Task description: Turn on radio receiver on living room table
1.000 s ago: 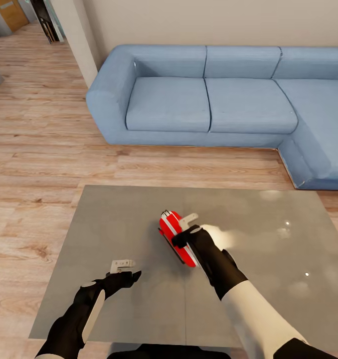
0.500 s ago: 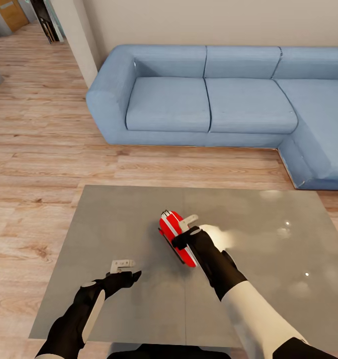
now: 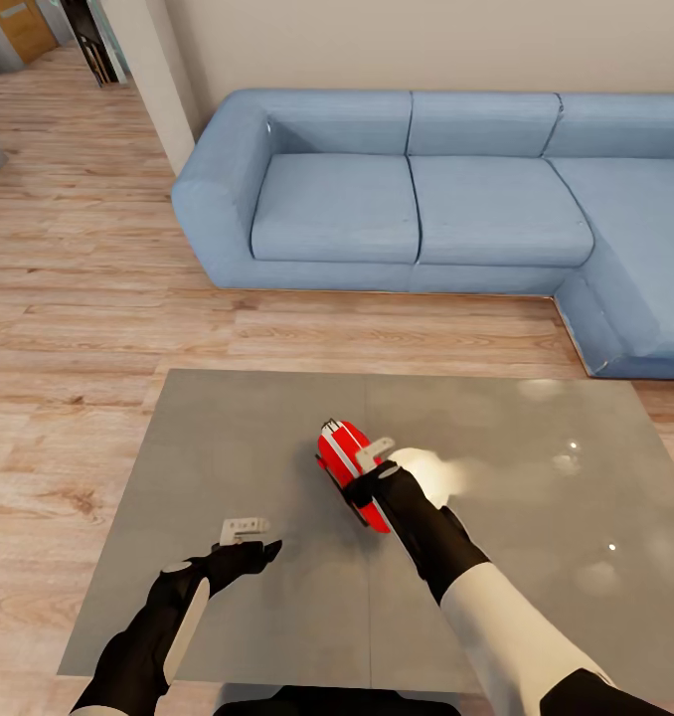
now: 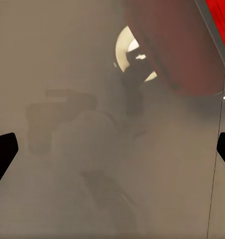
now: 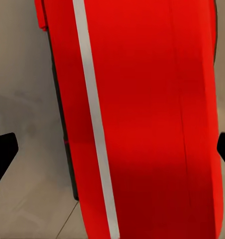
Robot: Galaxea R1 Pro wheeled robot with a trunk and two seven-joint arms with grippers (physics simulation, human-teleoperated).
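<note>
The red radio receiver [image 3: 341,449] with a white edge band stands on edge near the middle of the glossy grey table [image 3: 228,438]. My right gripper [image 3: 369,469] is open and sits over the radio's near end, one finger on each side. In the right wrist view the radio [image 5: 142,119] is very close between the spread dark fingertips [image 5: 3,155]. My left gripper [image 3: 244,532] hovers open over the table's near left part, apart from the radio. A corner of the radio [image 4: 221,11] shows in the left wrist view, with its dim reflection in the table top [image 4: 67,164].
A blue L-shaped sofa [image 3: 426,199] runs along the wall beyond the table and wraps round at the right. Light wood plank floor [image 3: 79,298] lies between the table and the sofa. A white wall corner [image 3: 158,70] stands at the far left.
My right gripper has dropped slightly lower and nearer over the radio. The left arm, the radio and the camera have stayed put.
</note>
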